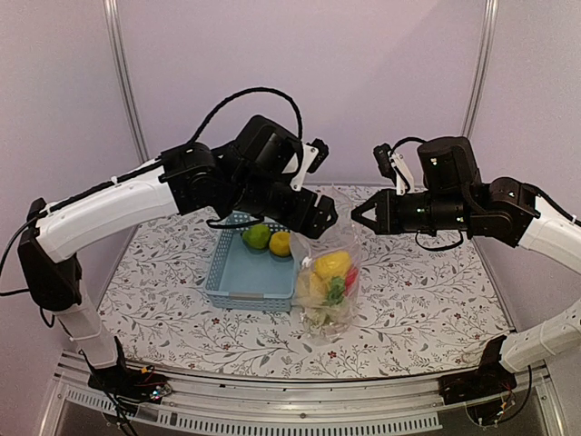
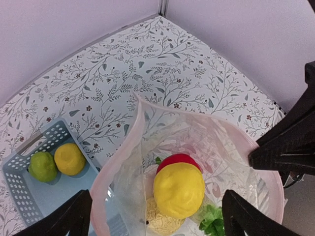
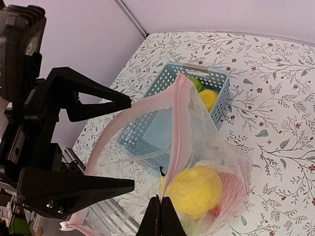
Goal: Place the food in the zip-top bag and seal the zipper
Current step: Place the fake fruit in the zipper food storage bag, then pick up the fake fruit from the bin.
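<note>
Evidently the filling step is in hand: the zip-top bag (image 1: 343, 238) is held upright just beside the blue basket (image 1: 245, 277) by the right gripper (image 3: 160, 216), which is clamped tight on its mouth edge. The left gripper (image 1: 320, 216) is spread wide and empty above the mouth, over a yellow lemon (image 2: 178, 189) and a red tomato (image 2: 178, 160) inside. A green piece (image 1: 258, 236) and a second lemon (image 1: 280, 242) are seen in the basket, so a reach there is judged to be called for before the zipper (image 3: 174, 128) is pressed closed.
</note>
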Available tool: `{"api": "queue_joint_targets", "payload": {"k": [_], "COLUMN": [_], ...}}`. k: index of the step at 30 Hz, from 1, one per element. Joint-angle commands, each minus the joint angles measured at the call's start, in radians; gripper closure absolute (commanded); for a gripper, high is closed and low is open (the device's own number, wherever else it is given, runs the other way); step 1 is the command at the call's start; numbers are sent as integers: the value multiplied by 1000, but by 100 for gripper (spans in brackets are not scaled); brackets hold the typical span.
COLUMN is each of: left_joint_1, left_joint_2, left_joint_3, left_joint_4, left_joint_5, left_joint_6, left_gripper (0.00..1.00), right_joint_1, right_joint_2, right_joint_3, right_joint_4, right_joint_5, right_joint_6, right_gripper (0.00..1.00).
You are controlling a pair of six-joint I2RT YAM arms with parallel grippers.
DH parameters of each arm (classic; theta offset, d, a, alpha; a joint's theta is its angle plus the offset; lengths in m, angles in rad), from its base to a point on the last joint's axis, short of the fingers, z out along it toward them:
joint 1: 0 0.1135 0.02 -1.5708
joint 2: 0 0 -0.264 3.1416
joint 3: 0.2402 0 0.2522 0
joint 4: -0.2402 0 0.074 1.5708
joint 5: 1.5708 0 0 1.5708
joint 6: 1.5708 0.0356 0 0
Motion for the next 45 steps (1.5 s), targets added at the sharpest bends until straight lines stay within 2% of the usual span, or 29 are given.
{"api": "queue_joint_targets", "payload": {"k": [1,7,11,14,22,27,33,45], "left_joint_1": [-10,-10,-1,38,225,290,350,432], "left_joint_2": [-51,-178,-298,-381,-491,-443,-295,15], "left_joint_3": [-24,-160,-288,-364,-574,-611,-620,-518], "left_joint_4": [41,242,384,430,412,349,349,396], "left_joint_5": [32,204,263,238,115,59,78,-51], "left_joint_6": [6,15,-6,-60,-305,-327,-314,-164], "left_gripper": [8,9,8,6,6,5,6,8], "right_joint_1": [7,7,7,7,7,7,7,6], "right_joint_2": [-27,-29,-29,-29,-31,-28,-24,-27], "right_joint_3": [12,10,10,11,12,13,13,12], "right_joint_4": [7,6,7,7,7,9,6,0], "right_joint_5": [-4,-4,-4,-4,-5,-4,-4,-3], "right_joint_6": [-5,-5,-5,-5,-3,-1,-2,-5], "right_gripper": [100,100,100,100,100,100,100,100]}}
